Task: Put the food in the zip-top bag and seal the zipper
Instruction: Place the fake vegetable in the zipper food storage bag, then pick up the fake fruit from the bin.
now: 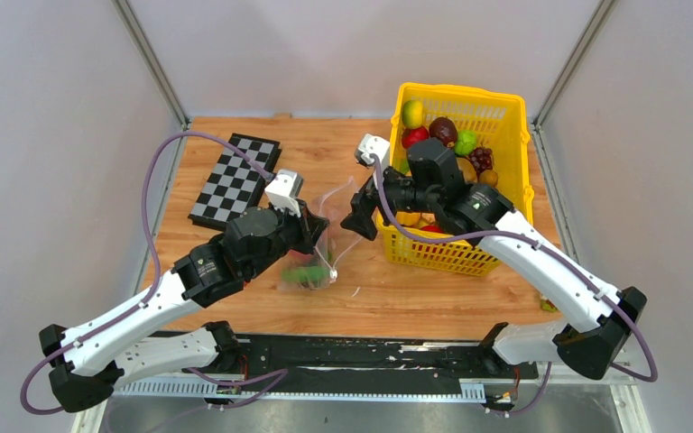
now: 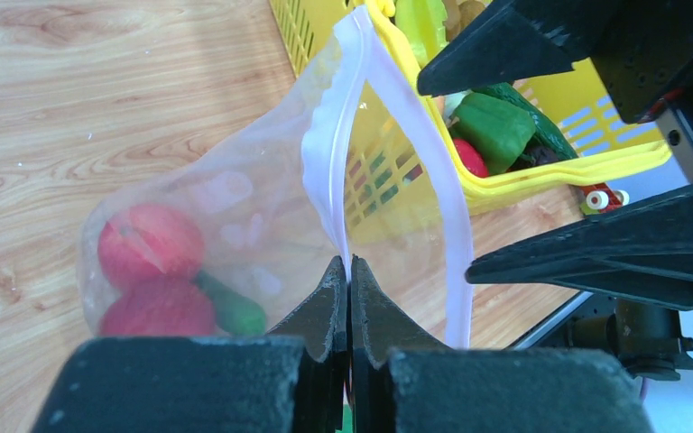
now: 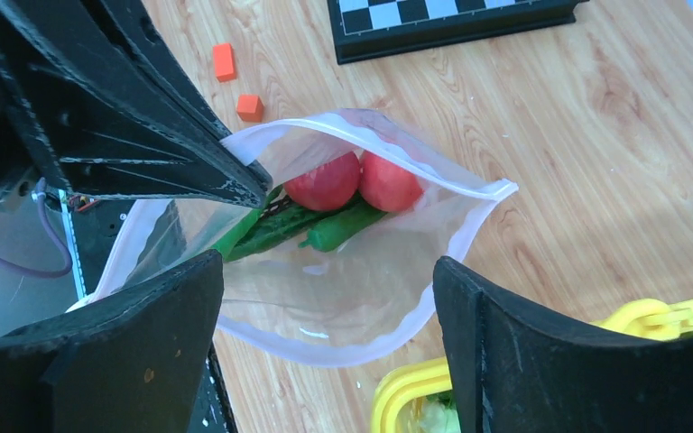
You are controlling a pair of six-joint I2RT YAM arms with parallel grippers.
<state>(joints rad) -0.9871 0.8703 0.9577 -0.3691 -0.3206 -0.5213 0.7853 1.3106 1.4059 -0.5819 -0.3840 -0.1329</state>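
The clear zip-top bag (image 1: 325, 245) stands open on the wood between both arms. My left gripper (image 2: 349, 271) is shut on the near lip of its pinkish zipper (image 2: 329, 162) and holds the mouth up. In the bag lie two red apples (image 3: 329, 180) and long green cucumber pieces (image 3: 343, 227); the left wrist view shows them through the bag wall (image 2: 140, 244). My right gripper (image 3: 325, 271) is open and empty, over the bag's mouth (image 3: 388, 135), next to the left gripper (image 1: 318, 233). In the top view the right gripper (image 1: 358, 216) sits between bag and basket.
The yellow mesh basket (image 1: 505, 108) with several toy fruits stands at the back right, close beside the bag (image 3: 650, 316). A chessboard (image 1: 235, 180) lies at the back left. Two small orange blocks (image 3: 250, 107) lie on the wood near it.
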